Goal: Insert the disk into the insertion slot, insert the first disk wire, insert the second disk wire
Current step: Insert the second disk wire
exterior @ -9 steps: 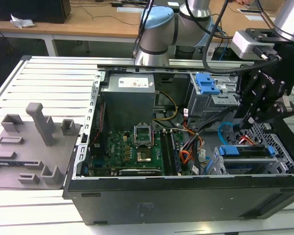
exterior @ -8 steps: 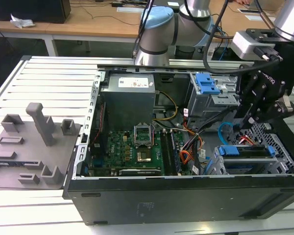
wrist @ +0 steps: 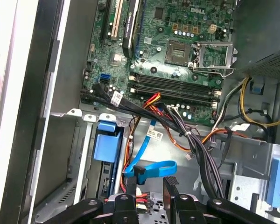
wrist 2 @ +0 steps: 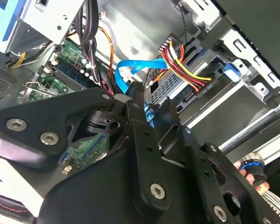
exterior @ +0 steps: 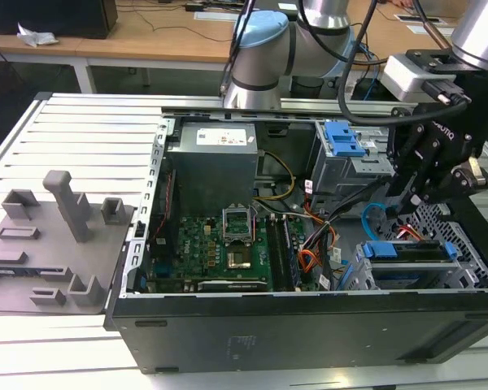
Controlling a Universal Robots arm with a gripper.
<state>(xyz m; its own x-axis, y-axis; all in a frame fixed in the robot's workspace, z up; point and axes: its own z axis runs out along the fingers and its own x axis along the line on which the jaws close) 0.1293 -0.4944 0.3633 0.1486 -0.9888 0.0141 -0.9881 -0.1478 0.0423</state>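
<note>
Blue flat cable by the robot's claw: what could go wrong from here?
1. The blue cable curls in a tight loop right by the gripper; it might kink or meet its socket crooked.
2. The red, yellow and black wires run close beside it at the disk, so the gripper could snag them.

The matt black metal pincer point(wrist 2: 154, 100) contrasts with a bright blue flat ribbon cable point(wrist 2: 135, 65) and a red, yellow, black and orange wire bundle point(wrist 2: 184, 70). The printed circuit board point(wrist: 177, 51) is green. The bright blue plastic carrier frame point(exterior: 407, 250) sits against the silver perforated sheet-metal cage point(exterior: 464, 240). The ribbed worktop point(exterior: 89, 130) is pale grey.
</note>
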